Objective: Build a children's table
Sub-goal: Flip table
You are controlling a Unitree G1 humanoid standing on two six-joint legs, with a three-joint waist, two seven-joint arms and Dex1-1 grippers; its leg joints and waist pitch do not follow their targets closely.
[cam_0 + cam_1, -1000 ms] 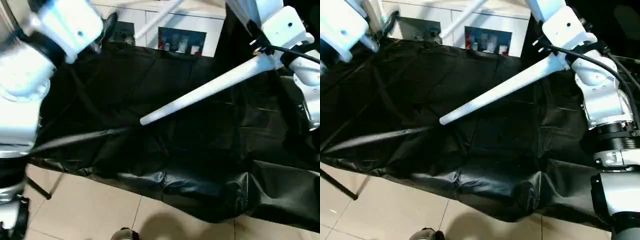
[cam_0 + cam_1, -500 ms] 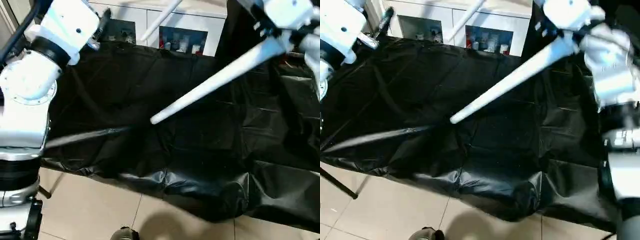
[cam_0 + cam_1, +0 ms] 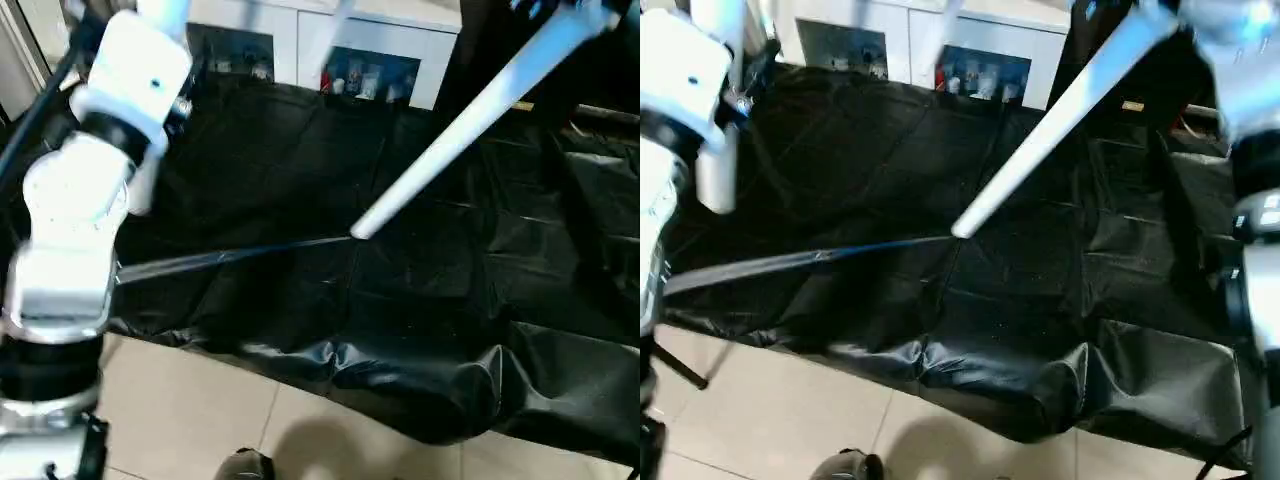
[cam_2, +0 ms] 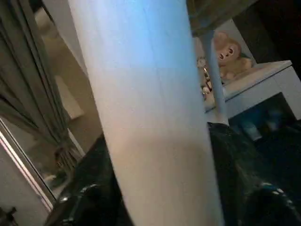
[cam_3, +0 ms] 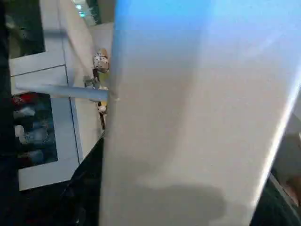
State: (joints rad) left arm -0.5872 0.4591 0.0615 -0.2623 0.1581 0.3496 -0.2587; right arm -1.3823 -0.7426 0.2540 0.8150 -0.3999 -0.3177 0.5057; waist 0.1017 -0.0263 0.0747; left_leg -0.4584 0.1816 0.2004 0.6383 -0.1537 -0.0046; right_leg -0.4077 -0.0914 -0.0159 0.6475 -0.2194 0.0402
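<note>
A long white tapered leg [image 3: 470,120] of the children's table slants through the air from the top right, its narrow tip hanging over the middle of the black sheet. My right gripper [image 3: 1180,12] is shut on its thick upper end, and the leg's side [image 5: 188,117] looms close in the right wrist view. A second white leg [image 3: 715,175] stands about upright at my left gripper [image 3: 735,100], at the sheet's far left. The same leg [image 4: 155,117] runs right in front of the left wrist camera.
A crumpled black sheet [image 3: 300,200] covers the work surface, with a thin shiny streak running across it. A white cabinet with glass doors [image 3: 370,75] stands behind, a stuffed toy [image 4: 228,61] on top. Another white tube [image 3: 340,12] shows at the back. Tiled floor [image 3: 200,420] lies in front.
The right arm has lifted its leg up and to the right, so the tip hangs further right. The left arm has swung down and in. The view has shifted too.
</note>
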